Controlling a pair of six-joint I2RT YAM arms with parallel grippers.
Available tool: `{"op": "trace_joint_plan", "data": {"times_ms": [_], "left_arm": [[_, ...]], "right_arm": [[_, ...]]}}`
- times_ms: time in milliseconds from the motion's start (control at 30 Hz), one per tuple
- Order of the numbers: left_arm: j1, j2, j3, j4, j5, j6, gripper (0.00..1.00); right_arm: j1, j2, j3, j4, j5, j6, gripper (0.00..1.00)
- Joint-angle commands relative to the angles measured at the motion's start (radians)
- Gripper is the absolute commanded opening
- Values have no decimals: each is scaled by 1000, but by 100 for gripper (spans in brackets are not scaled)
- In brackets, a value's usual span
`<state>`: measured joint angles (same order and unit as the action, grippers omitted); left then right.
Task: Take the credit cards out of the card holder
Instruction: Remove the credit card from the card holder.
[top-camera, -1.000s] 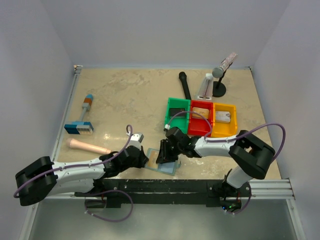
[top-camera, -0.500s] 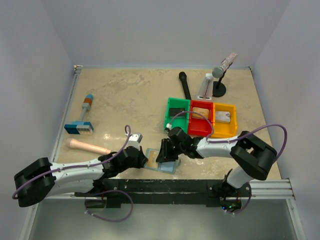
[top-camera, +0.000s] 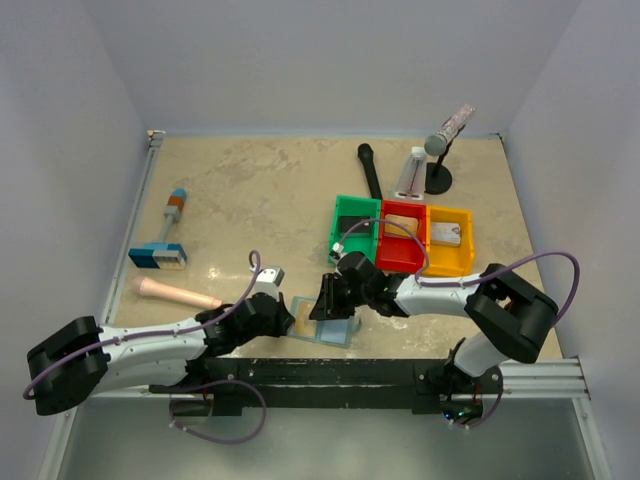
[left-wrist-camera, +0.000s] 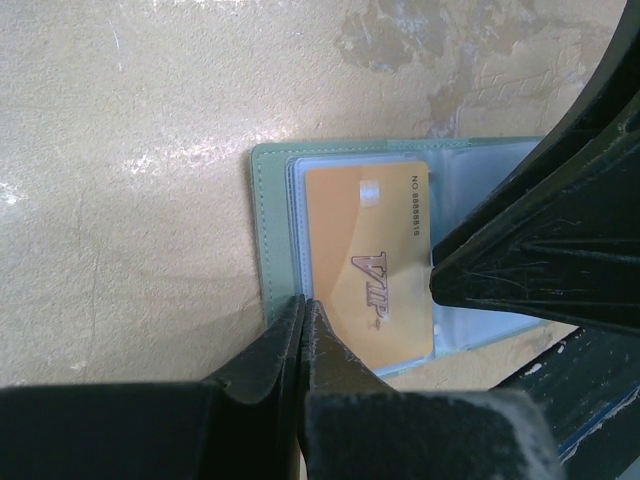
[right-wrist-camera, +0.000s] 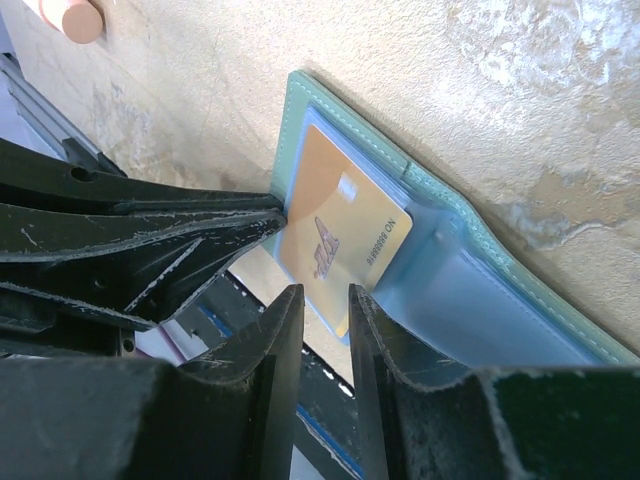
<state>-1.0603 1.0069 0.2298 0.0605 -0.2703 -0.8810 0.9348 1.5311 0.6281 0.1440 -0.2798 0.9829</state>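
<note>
The grey-blue card holder (top-camera: 333, 330) lies open near the table's front edge. A tan-orange credit card (left-wrist-camera: 369, 262) marked VIP sits in its clear sleeve, also seen in the right wrist view (right-wrist-camera: 343, 232). My left gripper (top-camera: 286, 318) is shut, its tips (left-wrist-camera: 303, 302) pressing on the holder's left edge (left-wrist-camera: 268, 220). My right gripper (top-camera: 322, 307) hovers over the holder (right-wrist-camera: 500, 300), its jaws (right-wrist-camera: 325, 295) a narrow gap apart over the card's edge, holding nothing. A dark card (top-camera: 352, 224) lies in the green bin and a pale greyish one (top-camera: 446, 233) in the yellow bin.
Green (top-camera: 340, 243), red (top-camera: 398, 262) and yellow (top-camera: 447, 266) bins stand in a row behind the holder; the red one holds a tan flat item (top-camera: 403, 222). A blue-and-orange block tool (top-camera: 160, 255), a pinkish cylinder (top-camera: 178, 293), a black rod (top-camera: 370, 170) and a small stand (top-camera: 437, 165) are further off.
My right gripper has risen slightly over the card holder. The left gripper has stayed pressed on the holder's left edge.
</note>
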Motion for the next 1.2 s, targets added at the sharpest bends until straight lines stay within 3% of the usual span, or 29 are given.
{"op": "trace_joint_plan", "data": {"times_ms": [0,767,1167], "left_arm": [[3,-8,-26,-48,-20,-13,0],[3,-10,-26,-48,-20,-6,0],[3,-8,-33,-31,-12,-7,0]], "right_arm": [[-5,-3,-4,17,4,-4,30],[-14,35,10,-23,-4,-10,34],[-14,37,-7,63,-28,-12,34]]}}
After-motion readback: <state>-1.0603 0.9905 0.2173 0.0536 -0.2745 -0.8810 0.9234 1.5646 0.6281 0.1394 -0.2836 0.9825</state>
